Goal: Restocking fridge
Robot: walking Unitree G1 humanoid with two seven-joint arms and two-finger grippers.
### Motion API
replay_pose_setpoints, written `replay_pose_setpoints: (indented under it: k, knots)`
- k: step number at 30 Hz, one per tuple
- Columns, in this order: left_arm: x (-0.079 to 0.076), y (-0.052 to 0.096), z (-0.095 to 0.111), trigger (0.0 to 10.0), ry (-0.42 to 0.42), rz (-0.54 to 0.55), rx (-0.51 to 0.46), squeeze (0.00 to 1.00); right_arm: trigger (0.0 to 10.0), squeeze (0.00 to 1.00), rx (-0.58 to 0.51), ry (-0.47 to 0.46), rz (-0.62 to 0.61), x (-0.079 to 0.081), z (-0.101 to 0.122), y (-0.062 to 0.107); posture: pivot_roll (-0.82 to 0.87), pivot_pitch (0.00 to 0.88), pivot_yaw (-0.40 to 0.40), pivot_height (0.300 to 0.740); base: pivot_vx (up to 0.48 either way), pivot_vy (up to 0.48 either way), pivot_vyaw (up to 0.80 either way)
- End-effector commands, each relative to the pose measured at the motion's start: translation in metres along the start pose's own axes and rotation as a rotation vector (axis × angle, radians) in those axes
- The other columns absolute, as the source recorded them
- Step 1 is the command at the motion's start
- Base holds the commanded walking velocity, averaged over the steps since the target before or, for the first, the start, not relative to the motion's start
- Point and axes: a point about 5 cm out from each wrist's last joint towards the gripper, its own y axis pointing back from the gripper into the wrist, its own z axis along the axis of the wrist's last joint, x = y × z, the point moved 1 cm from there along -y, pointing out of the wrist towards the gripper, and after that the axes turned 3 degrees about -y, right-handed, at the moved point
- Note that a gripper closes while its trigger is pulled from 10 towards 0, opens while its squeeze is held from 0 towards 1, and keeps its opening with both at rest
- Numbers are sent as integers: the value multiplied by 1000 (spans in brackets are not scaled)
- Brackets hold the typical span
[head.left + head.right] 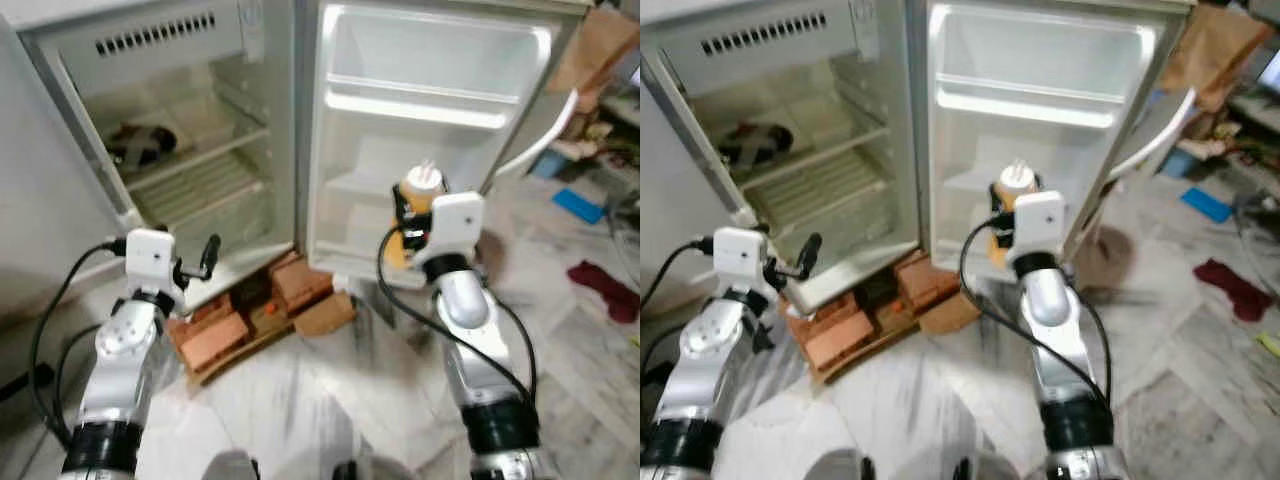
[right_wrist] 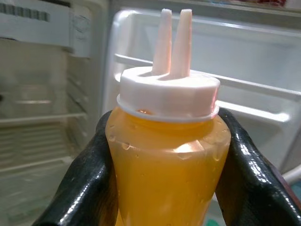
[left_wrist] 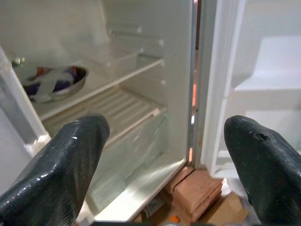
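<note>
Right end effector (image 2: 164,155) clamping orange bottle (image 2: 168,155), base hidden, left end effector (image 3: 164,155) spread

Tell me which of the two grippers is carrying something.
The right gripper, shut on the orange squeeze bottle with a white twin-nozzle cap, before the open fridge door. The left gripper is open, holding nothing.

Open fridge (image 1: 190,150) raised on bricks (image 1: 215,335) over pale marble floor (image 1: 330,420). Upper shelf (image 3: 101,82) carrying one metal bowl (image 3: 56,84) with contents. Cardboard piece (image 1: 322,315) flat beside bricks. Red cloth (image 1: 603,287) and blue item (image 1: 578,205) lying farther right.
</note>
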Motion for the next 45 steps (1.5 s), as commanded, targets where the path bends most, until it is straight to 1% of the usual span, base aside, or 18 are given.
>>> replay_pose_setpoints:
  k: [1, 2, 5, 6, 8, 13, 17, 19, 23, 26, 30, 40, 45]
  knots:
    - [-1, 2, -1, 10000, 9, -14, 3, 0, 10000, 0, -2, 6, -15, -4, 1, 1, 7, 48, -42, 740, 0, 0, -638]
    - [-2, 6, -4, 10000, 13, -13, 10, 0, 10000, 0, 1, 13, -22, -7, -1, 4, -4, 50, -37, 740, 0, 0, -669]
    - [-4, 10, -8, 10000, 14, -19, 18, 0, 10000, 0, 4, 15, -31, -9, -2, 6, -4, 50, -37, 740, 180, 0, -598]
    - [-9, 15, -12, 10000, 26, -34, 28, 0, 10000, 0, 15, 17, -42, -14, -4, 10, -7, 60, -45, 740, 405, 0, 0]
    - [-12, 17, -14, 10000, 42, -41, 31, 0, 10000, 0, 25, 19, -45, -16, -6, 13, -6, 60, -48, 740, 403, 131, 0]
    - [-12, 14, -10, 10000, 33, -41, 21, 0, 10000, 0, 13, 19, -13, -8, -3, 7, -5, 71, -54, 740, 391, 277, 0]
    - [-11, 13, -9, 10000, 32, -42, 15, 0, 10000, 0, 15, 31, -32, -10, -3, 6, -2, 70, -56, 740, 383, 288, 0]
    - [-11, 14, -8, 10000, 30, -50, 12, 0, 10000, 0, 25, 29, -11, -8, -5, 7, 4, 73, -51, 740, 384, 287, 0]
    - [-11, 14, -7, 10000, 22, -55, 11, 0, 10000, 0, 26, 29, -10, -8, -5, 8, 5, 75, -48, 740, 383, 287, 0]
    - [-10, 15, -8, 10000, 19, -49, 21, 0, 10000, 0, 34, 26, -24, -9, -7, 10, 3, 74, -47, 740, 167, 0, 0]
    - [-13, 16, -9, 10000, 20, -52, 23, 0, 10000, 0, 49, 27, -28, -8, -9, 11, 2, 78, -47, 740, 0, 0, 0]
    - [-18, 18, -5, 10000, 31, -80, 2, 0, 10000, 0, 55, 33, -36, -11, -9, 10, 2, 80, -51, 740, 0, 0, -800]
    - [-20, 19, -4, 10000, 36, -91, -7, 0, 10000, 0, 55, 32, -33, -10, -9, 10, -1, 78, -53, 740, 303, 0, -714]
